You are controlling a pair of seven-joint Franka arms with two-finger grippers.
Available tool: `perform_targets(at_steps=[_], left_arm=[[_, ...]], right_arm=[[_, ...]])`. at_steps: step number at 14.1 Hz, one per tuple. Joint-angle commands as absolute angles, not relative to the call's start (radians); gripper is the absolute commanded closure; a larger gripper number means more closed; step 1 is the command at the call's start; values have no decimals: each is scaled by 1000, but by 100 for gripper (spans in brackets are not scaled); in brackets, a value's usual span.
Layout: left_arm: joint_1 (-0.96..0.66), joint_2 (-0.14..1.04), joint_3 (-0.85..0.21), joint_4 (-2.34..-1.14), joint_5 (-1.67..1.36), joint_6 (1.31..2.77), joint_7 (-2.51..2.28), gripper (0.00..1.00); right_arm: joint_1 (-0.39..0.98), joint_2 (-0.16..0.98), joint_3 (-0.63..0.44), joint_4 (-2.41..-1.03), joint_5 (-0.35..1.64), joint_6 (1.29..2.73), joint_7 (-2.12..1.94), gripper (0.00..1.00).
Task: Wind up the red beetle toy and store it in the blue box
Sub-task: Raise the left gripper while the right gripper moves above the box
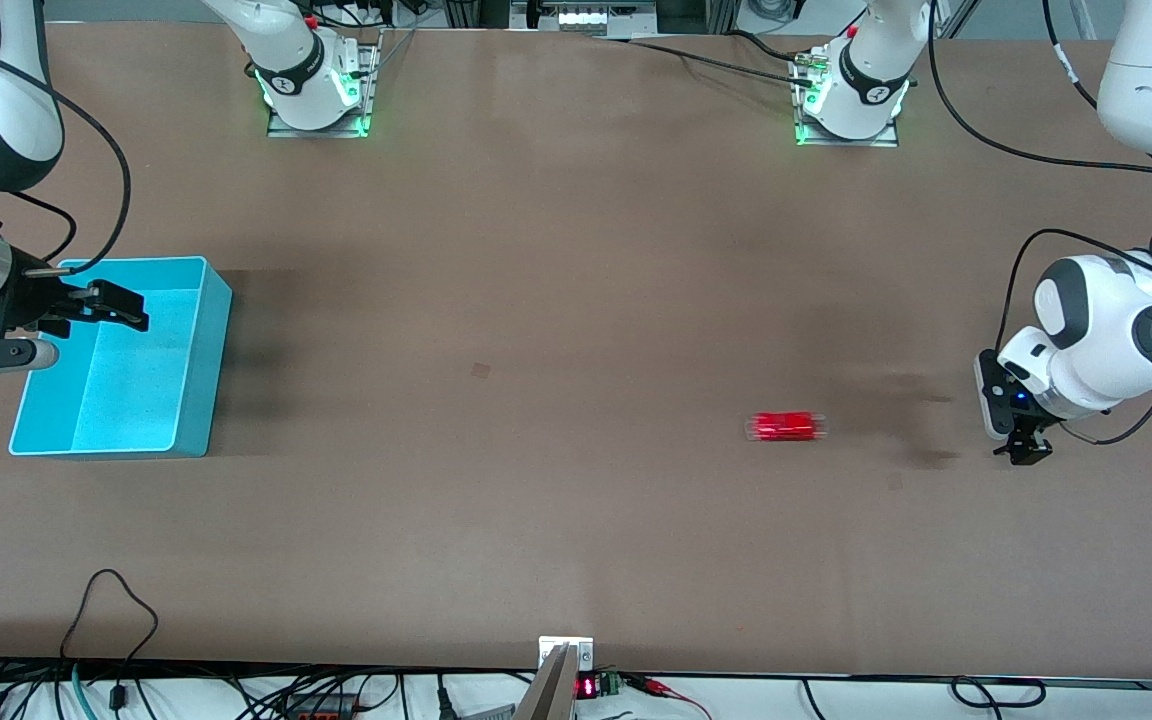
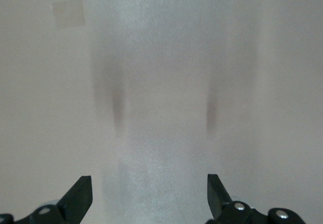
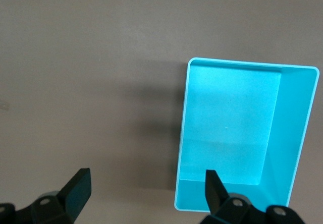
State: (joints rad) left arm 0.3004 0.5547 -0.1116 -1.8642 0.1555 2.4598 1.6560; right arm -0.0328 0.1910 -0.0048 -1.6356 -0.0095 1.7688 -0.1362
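The red beetle toy [image 1: 785,427] stands on the brown table, toward the left arm's end, and looks smeared lengthwise. It shows in neither wrist view. The blue box [image 1: 204,380] stands at the right arm's end of the table with nothing in it; it also shows in the right wrist view [image 3: 295,133]. My right gripper [image 1: 126,308] is open and empty over the box's rim, one finger over the box and one over bare table [image 3: 146,188]. My left gripper [image 1: 1026,452] is open and empty low over bare table [image 2: 149,193], apart from the toy, closer to the table's end.
The two arm bases [image 1: 316,85] [image 1: 851,95] stand along the table edge farthest from the front camera. A small square patch [image 1: 480,370] marks the table's middle. Cables [image 1: 116,600] lie at the edge nearest the front camera.
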Motion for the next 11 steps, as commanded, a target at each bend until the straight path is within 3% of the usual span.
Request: perform_targets(at_steps=[1, 7, 11], left_arm=[[305, 541, -147, -1798, 169, 2329, 1625, 0], [302, 531, -228, -1629, 173, 2030, 1533, 0], [261, 457, -235, -1626, 172, 1916, 1457, 0]], right_arm=[[-37, 198, -3, -1626, -3, 1750, -149, 0], [-34, 215, -3, -1629, -3, 1720, -150, 0], [-29, 233, -3, -1629, -2, 1625, -149, 0]])
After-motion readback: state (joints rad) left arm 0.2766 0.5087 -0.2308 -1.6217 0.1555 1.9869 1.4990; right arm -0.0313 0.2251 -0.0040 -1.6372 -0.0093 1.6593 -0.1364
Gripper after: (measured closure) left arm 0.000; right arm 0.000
